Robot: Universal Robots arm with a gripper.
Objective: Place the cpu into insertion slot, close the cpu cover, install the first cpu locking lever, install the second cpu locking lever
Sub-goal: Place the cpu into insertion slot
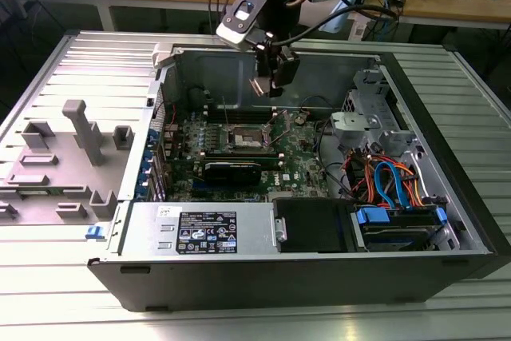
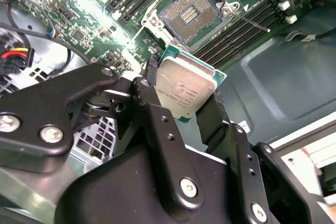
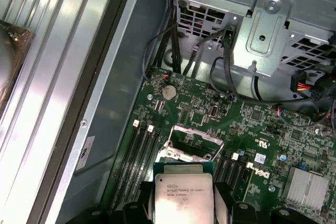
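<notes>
Found the end effector [image 1: 270, 77] clamped on the cpu [image 2: 185, 85], with the black fingers [image 2: 211, 113] bearing on two opposite edges only. Judged deliberate: keeps the contact underside untouched and leaves the dull metal top open to both wrist views. Holds the chip roughly flat, top up, in the air above the green motherboard [image 1: 299, 167]. Hangs inside the open computer case [image 1: 239, 285], which lies on its side on the ribbed tabletop [image 1: 471, 309]. Not touching the board anywhere.

Located the insertion slot [image 2: 190, 17] near and below the chip, its pale contact field bare and unoccupied. Appears offset from the chip in the second wrist view rather than directly beneath; cannot confirm exact alignment.

Noted the cpu cover [image 3: 195, 140] as a silvery frame standing up beside the slot in the first wrist view. Judged swung open to leave the way down clear. Noted one thin locking lever [image 2: 251, 22] projecting free beside the slot, judged unlatched for the same reason. Placement not yet made.
</notes>
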